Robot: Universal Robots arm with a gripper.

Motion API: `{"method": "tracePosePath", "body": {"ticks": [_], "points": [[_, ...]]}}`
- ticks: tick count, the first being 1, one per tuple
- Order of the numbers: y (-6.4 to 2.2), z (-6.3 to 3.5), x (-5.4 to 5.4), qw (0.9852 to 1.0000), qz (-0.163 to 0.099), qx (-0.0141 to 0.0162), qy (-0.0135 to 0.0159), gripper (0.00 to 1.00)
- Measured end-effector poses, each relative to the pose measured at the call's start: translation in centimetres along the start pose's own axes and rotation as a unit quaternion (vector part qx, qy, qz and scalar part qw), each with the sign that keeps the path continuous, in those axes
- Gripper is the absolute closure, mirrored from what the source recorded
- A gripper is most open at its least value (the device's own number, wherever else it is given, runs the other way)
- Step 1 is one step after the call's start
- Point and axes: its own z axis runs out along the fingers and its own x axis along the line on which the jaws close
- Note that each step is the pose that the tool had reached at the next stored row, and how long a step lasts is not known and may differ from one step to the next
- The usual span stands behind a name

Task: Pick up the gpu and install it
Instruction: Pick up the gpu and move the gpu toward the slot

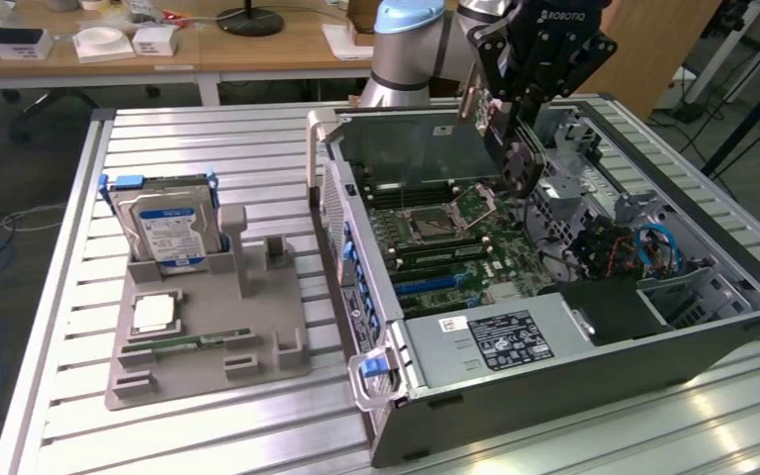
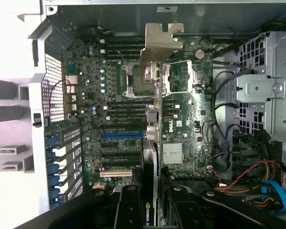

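The pincer (image 1: pixel 518 107) (image 2: pixel 152 193) stands narrow, its two black fingers (image 2: pixel 128 210) clamped on the gpu (image 1: pixel 524 160) (image 2: pixel 155 119), which hangs on edge above the open computer case (image 1: pixel 552 396). The card is clear of the motherboard (image 1: pixel 459 237) below it. In the wrist view its pale metal bracket (image 2: pixel 159 43) is at the end away from the fingers, and its thin edge runs just past the end of the blue slot (image 2: pixel 121 135), with the silver heat sink (image 2: pixel 171 152) just beside it on the other side. The drive cage (image 1: pixel 578 148) is close on the exterior view's right. The arm (image 1: pixel 407 49) reaches from the table's (image 1: pixel 222 426) far edge, wrist pointing down. A grey holder (image 1: pixel 209 336) with the hard drive (image 1: pixel 169 228) sits well apart, towards the table's edge on the exterior view's left.
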Motion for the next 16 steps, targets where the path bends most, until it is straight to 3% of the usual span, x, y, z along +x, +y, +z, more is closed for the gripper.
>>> {"method": "tracePosePath", "body": {"ticks": [16], "points": [[0.06, 0.02, -1.1, 1.0000, 0.000, 0.0000, 0.0000, 0.74]]}}
